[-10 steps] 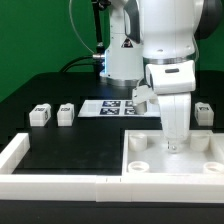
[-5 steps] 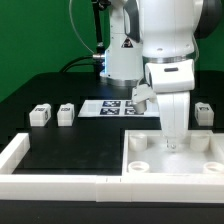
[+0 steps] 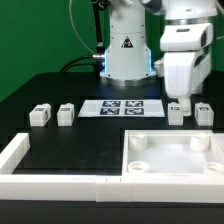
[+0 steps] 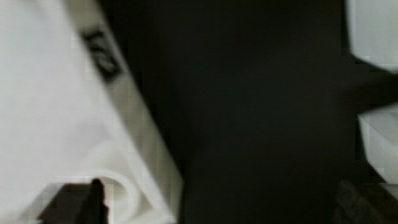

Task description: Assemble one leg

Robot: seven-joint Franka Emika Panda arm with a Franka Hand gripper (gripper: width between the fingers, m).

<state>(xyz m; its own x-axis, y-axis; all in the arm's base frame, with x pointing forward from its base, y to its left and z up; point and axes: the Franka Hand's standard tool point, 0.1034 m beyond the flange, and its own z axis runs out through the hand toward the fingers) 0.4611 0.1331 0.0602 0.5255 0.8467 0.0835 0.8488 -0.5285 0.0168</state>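
Four small white legs stand on the black table in the exterior view: two on the left (image 3: 40, 115) (image 3: 65, 113) and two on the right (image 3: 177, 112) (image 3: 204, 112). The large white panel (image 3: 171, 166) lies at the front right. My gripper (image 3: 184, 98) hangs just beside the right pair of legs, nearest the inner one, and holds nothing. In the wrist view the gripper (image 4: 217, 205) is open, with its dark fingers (image 4: 71, 203) wide apart over black table. A blurred white part with a tag (image 4: 54, 110) fills one side.
The marker board (image 3: 122, 107) lies flat between the two pairs of legs, in front of the robot base (image 3: 125, 55). A white L-shaped rim (image 3: 40, 172) runs along the front and the exterior view's left.
My gripper has risen out of the panel's inside and moved back and toward the exterior view's right, now beside the right pair of legs. The legs and the panel have not moved.
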